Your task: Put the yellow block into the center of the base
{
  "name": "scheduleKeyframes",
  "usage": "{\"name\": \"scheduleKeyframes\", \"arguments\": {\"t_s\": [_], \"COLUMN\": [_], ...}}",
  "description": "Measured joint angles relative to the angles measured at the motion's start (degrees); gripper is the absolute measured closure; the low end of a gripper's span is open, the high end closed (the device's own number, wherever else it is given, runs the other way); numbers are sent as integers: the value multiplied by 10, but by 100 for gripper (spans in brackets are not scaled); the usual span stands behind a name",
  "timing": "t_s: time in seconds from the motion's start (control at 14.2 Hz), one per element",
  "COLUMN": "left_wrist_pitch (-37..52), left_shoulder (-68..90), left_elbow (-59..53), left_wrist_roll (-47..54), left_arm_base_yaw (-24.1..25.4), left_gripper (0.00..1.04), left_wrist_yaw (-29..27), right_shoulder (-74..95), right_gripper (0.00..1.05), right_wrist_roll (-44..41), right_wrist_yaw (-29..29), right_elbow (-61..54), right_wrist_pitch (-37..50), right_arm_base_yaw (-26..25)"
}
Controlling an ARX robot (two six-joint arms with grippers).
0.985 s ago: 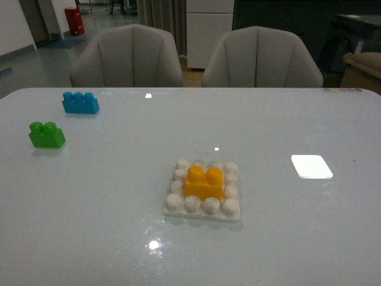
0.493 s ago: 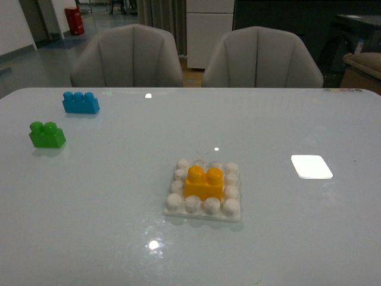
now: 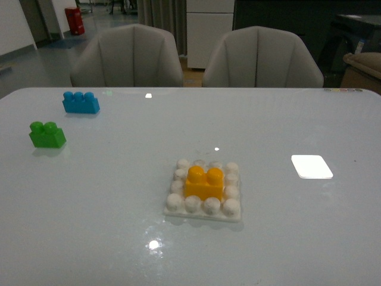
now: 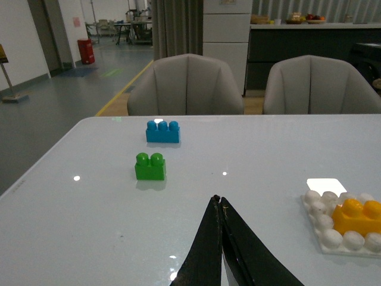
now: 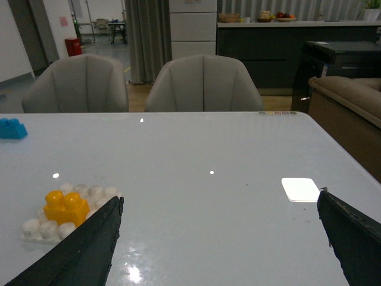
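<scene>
You are seeing the yellow block [image 3: 204,183] sitting studs-up on the base [image 3: 203,207], long axis crosswise, on the glossy tabletop [image 3: 107,196]; left hand [image 4: 219,205] pinched together, right hand [image 5: 220,205] spread wide.

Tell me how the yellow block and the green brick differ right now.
The yellow block sits on the base, ringed by its white studs; the green brick stands on the bare table. The yellow block is near the table's middle; the green brick is far to the left, near the blue brick. Both have two round studs and similar size.
</scene>
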Motion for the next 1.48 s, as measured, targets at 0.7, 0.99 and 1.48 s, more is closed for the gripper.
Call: {"name": "scheduleKeyframes", "arguments": {"t_s": [0.7,0.99,1.48], "left_wrist_pitch": [-160,-162,-162], "left_shoulder": [-154,-154,-154], "left_elbow": [0,0,0], "left_wrist_roll": [0,0,0], "left_arm_base_yaw": [0,0,0], "left_gripper": [103,70,7], "left_wrist_yaw": [0,0,0], "right_shoulder": [0,0,0], "right_gripper": [6,6,6], "right_wrist_roll": [0,0,0], "right_wrist_yaw": [0,0,0], "right_elbow": [0,0,0], "right_wrist_pitch": [-1,0,0], "right_arm_base_yaw": [0,0,0]}}
